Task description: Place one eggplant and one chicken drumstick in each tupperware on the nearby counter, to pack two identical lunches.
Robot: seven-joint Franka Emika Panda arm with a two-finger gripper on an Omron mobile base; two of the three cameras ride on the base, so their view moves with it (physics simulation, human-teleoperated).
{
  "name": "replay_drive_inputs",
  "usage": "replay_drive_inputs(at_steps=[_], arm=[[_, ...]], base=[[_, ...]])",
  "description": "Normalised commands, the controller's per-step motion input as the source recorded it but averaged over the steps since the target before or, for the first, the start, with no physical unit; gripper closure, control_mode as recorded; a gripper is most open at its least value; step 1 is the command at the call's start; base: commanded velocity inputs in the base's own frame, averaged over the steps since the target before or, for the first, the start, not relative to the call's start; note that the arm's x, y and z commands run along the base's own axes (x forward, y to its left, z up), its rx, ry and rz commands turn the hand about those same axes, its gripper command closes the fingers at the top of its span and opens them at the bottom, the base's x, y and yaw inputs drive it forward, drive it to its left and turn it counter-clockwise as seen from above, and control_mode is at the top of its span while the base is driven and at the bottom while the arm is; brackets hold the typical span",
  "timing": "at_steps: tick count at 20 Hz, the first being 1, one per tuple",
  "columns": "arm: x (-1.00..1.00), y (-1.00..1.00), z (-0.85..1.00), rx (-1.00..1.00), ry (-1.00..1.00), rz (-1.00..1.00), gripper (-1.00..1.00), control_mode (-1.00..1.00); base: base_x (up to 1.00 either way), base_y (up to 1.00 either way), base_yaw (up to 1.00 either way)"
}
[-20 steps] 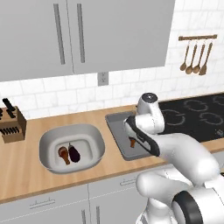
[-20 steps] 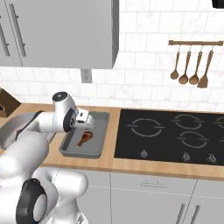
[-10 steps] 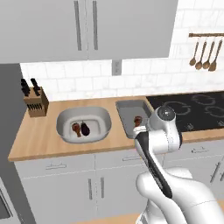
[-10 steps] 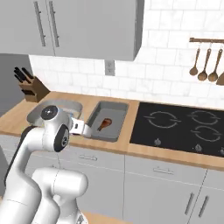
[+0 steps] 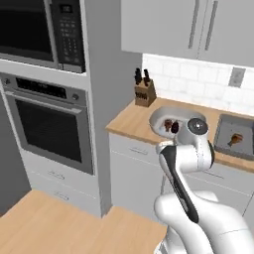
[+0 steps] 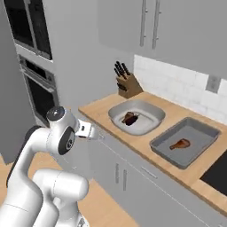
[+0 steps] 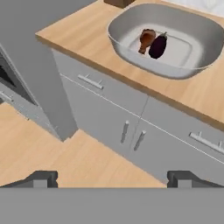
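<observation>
The light grey bowl-like tupperware (image 7: 131, 52) sits on the wooden counter (image 7: 83, 37) with a brown chicken drumstick (image 7: 146, 38) and a dark eggplant (image 7: 158, 46) lying side by side in it. The darker tray tupperware (image 6: 195, 133) to its right holds one drumstick (image 6: 179, 143). My gripper (image 7: 113, 179) is open and empty, off the counter's front edge, looking down at the cabinet fronts and the floor. From the right base, the gripper (image 6: 98, 135) hangs in front of the counter's left end, well short of the bowl (image 6: 146, 126).
A knife block (image 6: 126, 84) stands at the counter's back left. A tall grey oven column (image 5: 59, 99) with a microwave above rises left of the counter. Grey cabinet doors with bar handles (image 7: 131, 135) run below the worktop. Wooden floor (image 7: 48, 153) lies under the hand.
The whole scene has shifted as the base drove back and turned left, bringing the oven column into view. The gripper stays open and has come away from the tray to the counter's front.
</observation>
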Motion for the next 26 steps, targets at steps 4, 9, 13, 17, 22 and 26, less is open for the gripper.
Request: replay_drive_inputs(at_steps=[4,9,13,17,22,26], arm=[[0.0,0.0,0.0,0.0,0.0,0.0,-1.0,1.0],[0.0,0.0,0.0,0.0,0.0,0.0,-1.0,1.0],[0.0,0.0,0.0,0.0,0.0,0.0,-1.0,1.0],[0.0,0.0,0.0,0.0,0.0,0.0,-1.0,1.0],[0.0,0.0,0.0,0.0,0.0,0.0,-1.0,1.0],[0.0,0.0,0.0,0.0,0.0,0.0,-1.0,1.0]], base=[[0.0,0.25,0.98],[0.0,0.33,0.96],[0.58,0.56,0.58],[1.0,0.05,0.22],[1.0,-0.46,0.3],[1.0,0.45,0.19]])
